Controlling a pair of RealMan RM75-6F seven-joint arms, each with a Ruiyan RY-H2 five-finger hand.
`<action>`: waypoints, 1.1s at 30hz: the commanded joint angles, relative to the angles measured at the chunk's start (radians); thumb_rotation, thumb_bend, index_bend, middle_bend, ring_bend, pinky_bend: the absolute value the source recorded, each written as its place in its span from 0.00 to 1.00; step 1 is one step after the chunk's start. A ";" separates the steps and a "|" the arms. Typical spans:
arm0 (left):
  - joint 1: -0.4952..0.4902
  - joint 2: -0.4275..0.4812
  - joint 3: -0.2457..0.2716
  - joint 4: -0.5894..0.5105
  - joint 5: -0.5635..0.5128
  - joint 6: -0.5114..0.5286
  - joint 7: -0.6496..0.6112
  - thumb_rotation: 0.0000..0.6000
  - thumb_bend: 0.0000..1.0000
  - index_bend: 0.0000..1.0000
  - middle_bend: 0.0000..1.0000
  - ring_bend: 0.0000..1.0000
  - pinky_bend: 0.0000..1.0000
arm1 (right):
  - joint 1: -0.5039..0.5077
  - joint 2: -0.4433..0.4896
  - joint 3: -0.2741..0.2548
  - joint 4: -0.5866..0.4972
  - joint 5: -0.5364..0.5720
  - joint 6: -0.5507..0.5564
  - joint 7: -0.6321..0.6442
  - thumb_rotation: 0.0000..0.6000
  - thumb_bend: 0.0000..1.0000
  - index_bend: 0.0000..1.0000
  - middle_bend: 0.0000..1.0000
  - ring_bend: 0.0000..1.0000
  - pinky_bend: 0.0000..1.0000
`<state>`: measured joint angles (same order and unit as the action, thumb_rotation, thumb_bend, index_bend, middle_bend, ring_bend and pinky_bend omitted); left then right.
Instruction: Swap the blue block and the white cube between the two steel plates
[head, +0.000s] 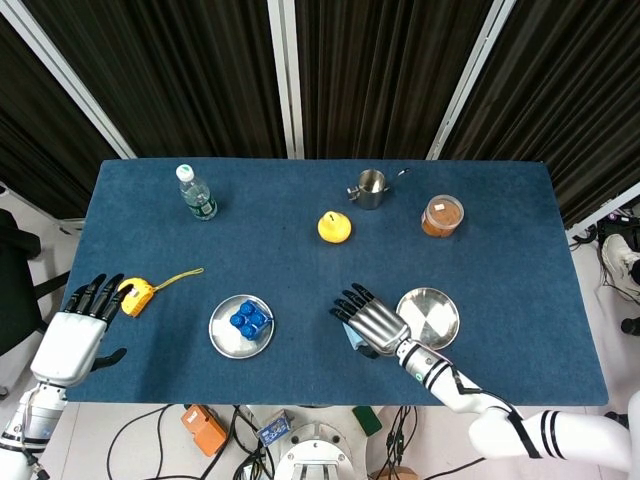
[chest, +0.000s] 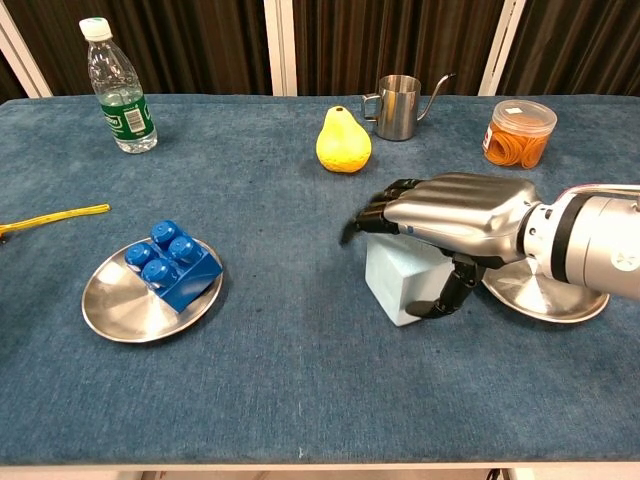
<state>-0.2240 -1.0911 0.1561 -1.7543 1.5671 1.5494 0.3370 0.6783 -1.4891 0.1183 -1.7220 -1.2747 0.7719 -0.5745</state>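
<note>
The blue block (head: 248, 320) (chest: 172, 262) lies in the left steel plate (head: 225, 342) (chest: 118, 312). The white cube (chest: 400, 285) stands on the cloth just left of the right steel plate (head: 437, 315) (chest: 545, 297), which holds nothing. My right hand (head: 375, 321) (chest: 460, 215) lies over the cube's top, fingers stretched past its far edge and the thumb against its near right face. In the head view only a corner of the cube (head: 351, 339) shows. My left hand (head: 70, 338) hovers with fingers spread at the table's left edge, holding nothing.
A water bottle (head: 197, 192) (chest: 118, 88) stands at the back left. A yellow pear (head: 334, 227) (chest: 343, 140), a steel pitcher (head: 370, 188) (chest: 400, 107) and an orange-filled jar (head: 441, 215) (chest: 518, 132) line the back. A yellow tape measure (head: 135, 293) lies by my left hand.
</note>
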 joint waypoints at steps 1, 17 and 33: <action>0.005 0.001 -0.009 0.000 0.002 -0.008 -0.007 1.00 0.04 0.10 0.02 0.00 0.17 | -0.009 0.009 -0.016 0.006 -0.038 0.045 0.014 1.00 0.65 0.75 0.61 0.56 0.53; 0.041 0.004 -0.051 0.032 0.016 -0.026 -0.049 1.00 0.04 0.10 0.02 0.00 0.17 | -0.129 0.209 -0.080 0.042 -0.115 0.239 0.144 1.00 0.65 0.58 0.59 0.53 0.52; 0.056 -0.018 -0.071 0.057 0.023 -0.070 -0.053 1.00 0.04 0.10 0.02 0.00 0.17 | -0.152 0.185 -0.128 0.128 -0.192 0.251 0.302 0.97 0.20 0.00 0.07 0.05 0.14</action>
<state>-0.1689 -1.1097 0.0854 -1.6971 1.5889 1.4793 0.2846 0.5379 -1.3199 -0.0023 -1.5745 -1.4577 1.0082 -0.2797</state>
